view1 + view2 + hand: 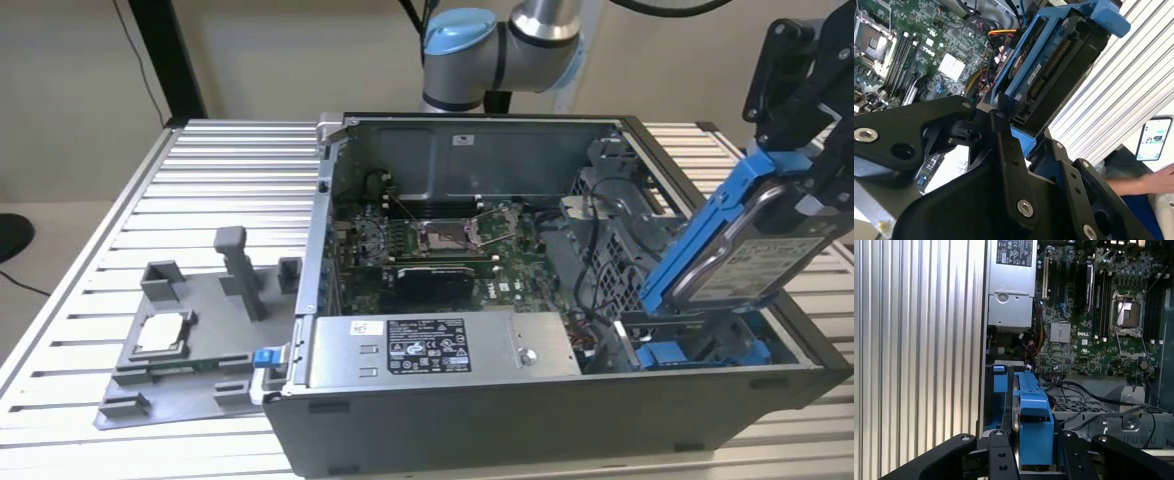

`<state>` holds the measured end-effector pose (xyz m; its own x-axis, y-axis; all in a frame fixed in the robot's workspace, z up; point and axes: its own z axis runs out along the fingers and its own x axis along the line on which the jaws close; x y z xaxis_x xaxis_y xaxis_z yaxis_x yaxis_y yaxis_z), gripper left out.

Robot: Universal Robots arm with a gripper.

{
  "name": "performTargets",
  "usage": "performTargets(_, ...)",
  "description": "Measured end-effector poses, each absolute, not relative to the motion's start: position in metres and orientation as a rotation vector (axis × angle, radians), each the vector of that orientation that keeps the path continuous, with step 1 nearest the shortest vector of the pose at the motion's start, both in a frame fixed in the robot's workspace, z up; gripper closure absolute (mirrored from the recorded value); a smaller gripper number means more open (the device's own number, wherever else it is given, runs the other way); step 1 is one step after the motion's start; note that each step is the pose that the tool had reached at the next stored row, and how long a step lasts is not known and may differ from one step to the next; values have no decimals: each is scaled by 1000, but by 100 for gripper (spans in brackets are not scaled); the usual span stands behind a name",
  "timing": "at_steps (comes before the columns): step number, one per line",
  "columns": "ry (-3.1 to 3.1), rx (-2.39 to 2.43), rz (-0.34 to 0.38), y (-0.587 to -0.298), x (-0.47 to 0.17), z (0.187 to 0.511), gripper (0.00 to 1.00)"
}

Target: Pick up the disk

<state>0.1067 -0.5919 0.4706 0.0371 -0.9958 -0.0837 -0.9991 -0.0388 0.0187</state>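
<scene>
The disk [742,252], a silver hard drive in a blue plastic bracket, hangs tilted above the drive bay at the exterior view's right end of the open computer case [534,425]. My black gripper [805,180] is shut on its upper end. In the second wrist view the disk [1040,75] slants away from the gripper [1026,136], whose fingers [1002,131] press on the blue bracket. The first wrist view has the bracket of the disk [1034,412] clamped edge-on in the gripper [1034,456], above the case.
Inside the case lie a green motherboard [427,240] and a long grey box with a black label [434,348]. A grey fixture tray [174,375] holding a small silver chip [160,332] sits at the exterior view's left on the slatted metal table [214,180]. A person's hand [1149,182] and a phone [1154,139] are beyond the table edge.
</scene>
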Motion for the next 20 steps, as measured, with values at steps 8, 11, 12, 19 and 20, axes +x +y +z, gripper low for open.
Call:
performTargets(8, 2146, -2230, 114, -592, 106, 469, 100)
performTargets(11, 2147, -2230, 113, -592, 106, 468, 100)
performTargets(12, 2147, -2230, 113, -592, 106, 468, 100)
performTargets(19, 2147, -2229, 113, -592, 106, 466, 100)
performTargets(20, 2147, -2229, 113, -592, 106, 466, 100)
